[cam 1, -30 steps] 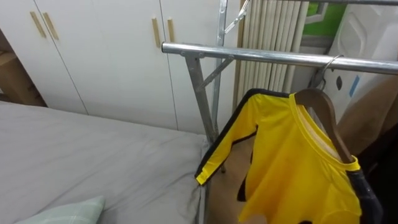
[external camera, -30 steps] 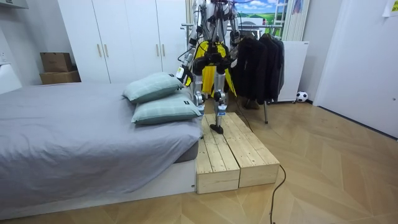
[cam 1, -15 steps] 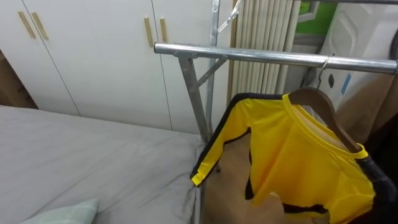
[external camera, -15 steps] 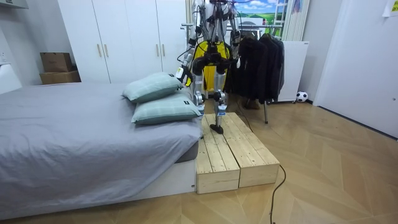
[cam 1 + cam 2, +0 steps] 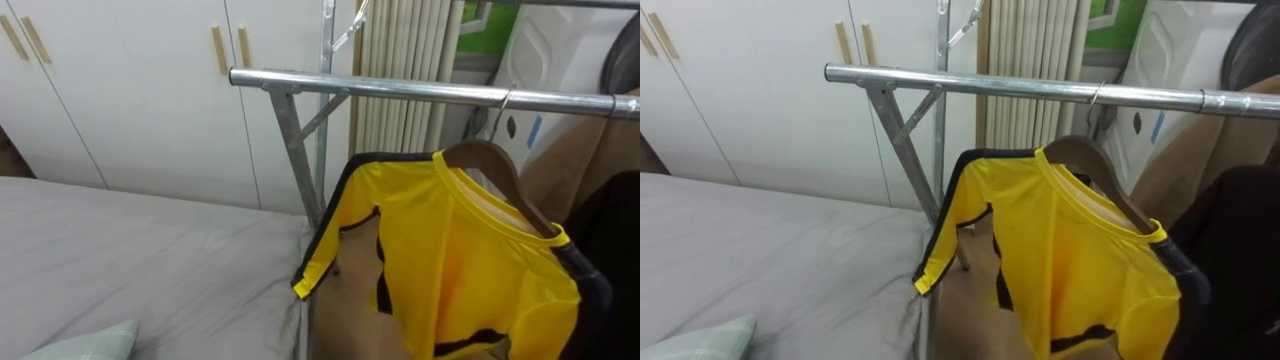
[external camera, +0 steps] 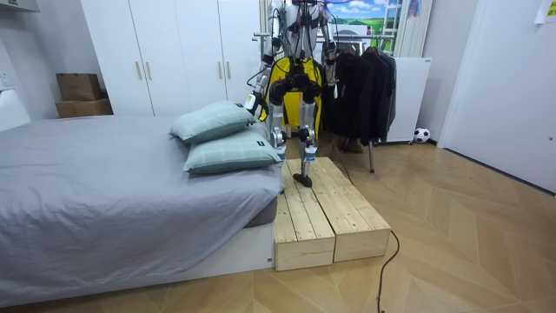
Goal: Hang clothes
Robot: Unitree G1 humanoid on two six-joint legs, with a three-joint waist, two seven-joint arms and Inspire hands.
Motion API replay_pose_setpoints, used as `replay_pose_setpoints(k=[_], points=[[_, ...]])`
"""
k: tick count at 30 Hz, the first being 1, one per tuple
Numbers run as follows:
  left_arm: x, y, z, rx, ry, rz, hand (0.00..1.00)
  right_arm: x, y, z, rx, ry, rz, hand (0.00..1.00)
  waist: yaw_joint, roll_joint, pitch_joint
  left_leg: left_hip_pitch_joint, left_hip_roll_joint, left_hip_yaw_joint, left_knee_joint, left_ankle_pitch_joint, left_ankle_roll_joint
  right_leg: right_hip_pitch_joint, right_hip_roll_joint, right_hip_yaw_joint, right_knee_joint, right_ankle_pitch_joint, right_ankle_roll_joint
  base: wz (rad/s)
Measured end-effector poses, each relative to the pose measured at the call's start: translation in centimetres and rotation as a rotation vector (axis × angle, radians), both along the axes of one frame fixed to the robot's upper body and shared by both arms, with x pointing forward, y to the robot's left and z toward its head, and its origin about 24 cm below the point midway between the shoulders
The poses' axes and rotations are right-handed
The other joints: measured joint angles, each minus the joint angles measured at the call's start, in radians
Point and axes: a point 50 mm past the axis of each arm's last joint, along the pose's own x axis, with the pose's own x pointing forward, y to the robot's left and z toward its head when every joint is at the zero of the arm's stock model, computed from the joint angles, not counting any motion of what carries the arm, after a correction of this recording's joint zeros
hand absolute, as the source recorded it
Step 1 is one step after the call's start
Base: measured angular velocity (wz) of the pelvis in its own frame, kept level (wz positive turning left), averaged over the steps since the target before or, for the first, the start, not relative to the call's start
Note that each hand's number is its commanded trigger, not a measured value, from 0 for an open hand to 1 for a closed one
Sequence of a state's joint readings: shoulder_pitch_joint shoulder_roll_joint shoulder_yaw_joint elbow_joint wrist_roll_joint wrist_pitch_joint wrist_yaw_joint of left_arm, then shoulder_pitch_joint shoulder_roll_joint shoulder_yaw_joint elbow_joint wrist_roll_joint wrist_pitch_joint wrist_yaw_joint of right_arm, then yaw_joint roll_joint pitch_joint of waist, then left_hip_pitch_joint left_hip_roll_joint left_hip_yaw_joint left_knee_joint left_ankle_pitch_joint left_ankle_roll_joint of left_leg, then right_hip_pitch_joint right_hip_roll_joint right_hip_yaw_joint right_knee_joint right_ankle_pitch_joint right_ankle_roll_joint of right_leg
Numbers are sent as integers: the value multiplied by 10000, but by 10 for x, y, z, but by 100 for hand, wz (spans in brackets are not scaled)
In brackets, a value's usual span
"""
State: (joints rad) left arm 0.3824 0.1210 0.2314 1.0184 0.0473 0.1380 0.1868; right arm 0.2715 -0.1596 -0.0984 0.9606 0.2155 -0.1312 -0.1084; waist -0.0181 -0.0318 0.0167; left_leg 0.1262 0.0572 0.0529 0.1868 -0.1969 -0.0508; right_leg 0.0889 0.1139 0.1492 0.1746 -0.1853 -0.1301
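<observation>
Metal rail (image 5: 400,90) carries a wooden hanger (image 5: 480,153) with the yellow shirt (image 5: 470,260); dark clothes (image 5: 620,220) hang beside.

Bare stretch of rail (image 5: 400,90) runs from the hanger (image 5: 488,162) hook leftward to the slanted brace (image 5: 325,112) and upright post (image 5: 292,160); I read that as the open gap. The yellow shirt (image 5: 470,260) fills the space under the rail's middle. Dark garments (image 5: 612,230) crowd in just beside its right shoulder. Left of the post, air over the bed (image 5: 130,250) is open back to the wardrobe doors (image 5: 130,90). In the room view, the wooden platform (image 6: 326,217) butts against the bed.
</observation>
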Motion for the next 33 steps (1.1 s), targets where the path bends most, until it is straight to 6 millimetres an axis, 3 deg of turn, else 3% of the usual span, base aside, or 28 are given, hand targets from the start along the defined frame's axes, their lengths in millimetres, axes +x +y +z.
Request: replay_pose_setpoints(k=[12, 13, 20, 25, 33], points=[[7, -6, -7, -353, 399, -370, 0, 0, 26, -10, 621, 858, 2656, 0, 146, 102, -19, -9, 8, 173, -10, -2, 2, -53, -42, -122, 44, 30, -1, -2], [8, -7, -7, -384, 383, -463, 0, 0, 27, -10, 692, 875, 2751, 0, 226, 174, 6, -5, 8, 194, -8, -2, 3, -63, -42, -122, 78, 20, -6, 0], [21, -9, -9, -630, 174, -618, 0, 11, 28, -14, 1179, 1021, 2725, 0, 321, 265, -7, -177, -4, 19, 5, -2, 3, -219, -23, -161, 141, 34, 44, 6], [22, -11, -10, -770, 148, -680, 0, 6, 29, -16, 1755, 976, 1672, 0, 325, 291, -48, -191, -12, 18, 7, -3, 3, -232, -27, -164, 143, 47, 65, 0], [24, -11, -10, -937, 50, -674, 0, 5, 32, -17, 2592, 826, 1376, 0, 288, 290, -56, -169, 1, 19, 8, -3, 3, -232, -34, -234, 154, 54, 53, 0]])
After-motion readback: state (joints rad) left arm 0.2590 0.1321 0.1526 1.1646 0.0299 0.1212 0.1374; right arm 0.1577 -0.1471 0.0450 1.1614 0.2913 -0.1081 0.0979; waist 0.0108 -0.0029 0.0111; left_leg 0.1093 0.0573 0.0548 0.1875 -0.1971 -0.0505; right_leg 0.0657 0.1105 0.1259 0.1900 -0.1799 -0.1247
